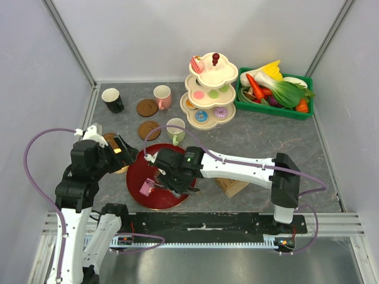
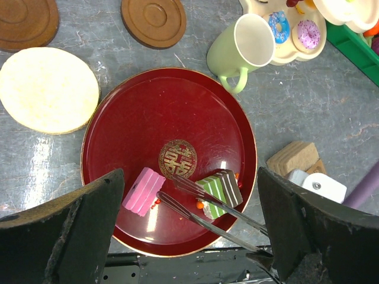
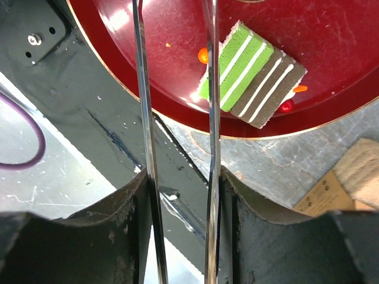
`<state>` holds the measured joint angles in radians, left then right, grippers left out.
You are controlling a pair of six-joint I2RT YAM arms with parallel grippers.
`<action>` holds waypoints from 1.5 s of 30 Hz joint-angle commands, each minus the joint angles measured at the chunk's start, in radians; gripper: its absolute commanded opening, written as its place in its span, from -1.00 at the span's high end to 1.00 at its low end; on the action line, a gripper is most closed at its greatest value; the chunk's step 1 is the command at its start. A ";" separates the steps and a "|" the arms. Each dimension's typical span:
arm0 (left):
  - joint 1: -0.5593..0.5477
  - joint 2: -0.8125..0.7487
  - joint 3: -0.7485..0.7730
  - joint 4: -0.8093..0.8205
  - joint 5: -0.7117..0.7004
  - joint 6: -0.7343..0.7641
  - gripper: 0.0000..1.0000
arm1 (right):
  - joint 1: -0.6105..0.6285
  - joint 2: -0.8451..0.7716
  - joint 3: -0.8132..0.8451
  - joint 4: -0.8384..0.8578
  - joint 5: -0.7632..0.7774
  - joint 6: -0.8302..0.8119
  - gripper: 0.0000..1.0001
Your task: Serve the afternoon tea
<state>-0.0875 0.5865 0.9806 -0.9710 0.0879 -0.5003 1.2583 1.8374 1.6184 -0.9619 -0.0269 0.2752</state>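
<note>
From above I cannot see the striped cake slice [image 3: 251, 74] or most of the tongs [image 3: 143, 118], because the right arm's wrist sits straight over them. Only the wrist cameras show them clearly. In the right wrist view the tong tips run off the top edge, so it does not show where they end. The right blade crosses the slice's left corner, and I cannot tell whether it touches. In the top view the left gripper [image 1: 121, 152] covers part of a pale round disc [image 2: 47, 89].

The right arm reaches from its base at the near right, stretched low and leftward over the tabletop [image 1: 266, 136]. It passes above the tan block [image 1: 231, 187], and its wrist is over the red tray [image 1: 137, 177]. The right gripper [image 3: 179, 189] is clamped on the tongs, one blade against each finger, with a gap between the blades. The left arm is folded at the near left. Its gripper points sideways and down just left of the tray, fingers wide apart with nothing between them.

The striped slice, green and brown with white lines, lies flat at the tray's near right. It is about as wide as long, and its stripes run roughly near to far, leaning left at the far end. The pink slice [image 2: 144, 190] lies at the tray's near left, its long axis running from near left to far right. The pale-green mug [image 1: 176, 130] stands at the tray's far edge. The pink mug [image 1: 162, 96] and black mug [image 1: 112, 99] stand farther back beside the brown coasters [image 1: 147, 107]. The tiered stand [image 1: 210, 89] at the far side carries donuts [image 2: 276, 26].
</note>
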 commanded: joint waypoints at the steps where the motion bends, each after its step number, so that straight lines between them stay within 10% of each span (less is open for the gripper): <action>1: -0.003 0.001 0.001 0.017 0.022 -0.007 -0.99 | -0.010 -0.020 -0.023 0.077 -0.027 0.173 -0.04; 45: -0.003 -0.011 -0.076 0.054 0.058 -0.020 -0.99 | -0.068 0.069 0.001 0.103 -0.386 0.484 -0.04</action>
<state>-0.0875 0.5800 0.9047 -0.9546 0.1265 -0.5011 1.1938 1.9575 1.6070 -0.8753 -0.3489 0.7387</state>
